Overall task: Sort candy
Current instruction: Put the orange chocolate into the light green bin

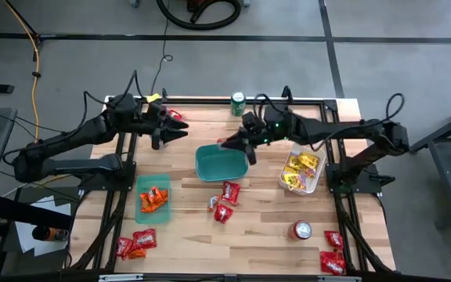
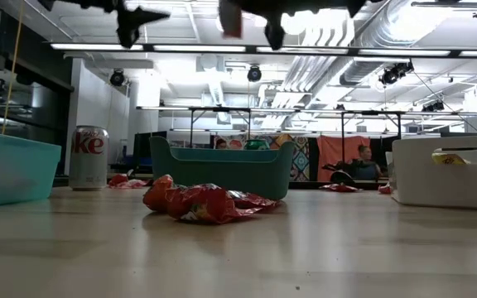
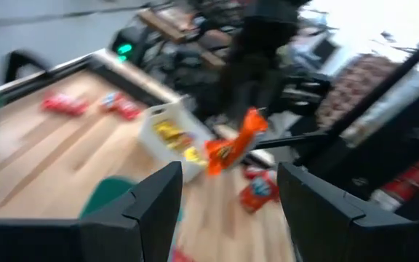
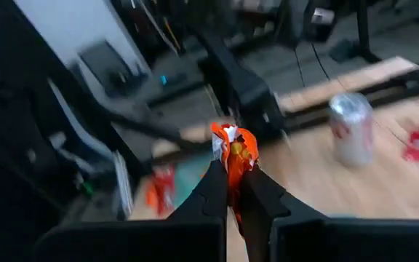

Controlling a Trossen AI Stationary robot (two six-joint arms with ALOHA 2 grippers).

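Note:
My right gripper (image 1: pixel 233 143) reaches in from the table's right, high above the far rim of the dark teal bin (image 1: pixel 221 164), and is shut on an orange candy packet (image 4: pixel 233 154). That packet (image 3: pixel 231 145) also shows in the left wrist view, past my left gripper's own fingers. My left gripper (image 1: pixel 180 130) hovers open and holds nothing near the far left, pointing toward the right gripper. Red candy packets (image 1: pixel 227 200) lie on the wood near the table's middle. A light green bin (image 1: pixel 153 197) holds orange packets, and a white bin (image 1: pixel 301 172) holds yellow ones. My right gripper pinches the orange packet between its two fingertips, at one end of the wrapper (image 4: pixel 231 173). The fingers lie about level and come from the table's right. The rest of the packet sticks out past the fingertips, lifted clear of the table and the bins.
A green can (image 1: pixel 238 102) stands at the far edge and a silver-red can (image 1: pixel 301 229) near the right front. More red packets lie at the near left (image 1: pixel 135 243) and near right (image 1: pixel 333 252). Bare wood shows between the bins and the near edge.

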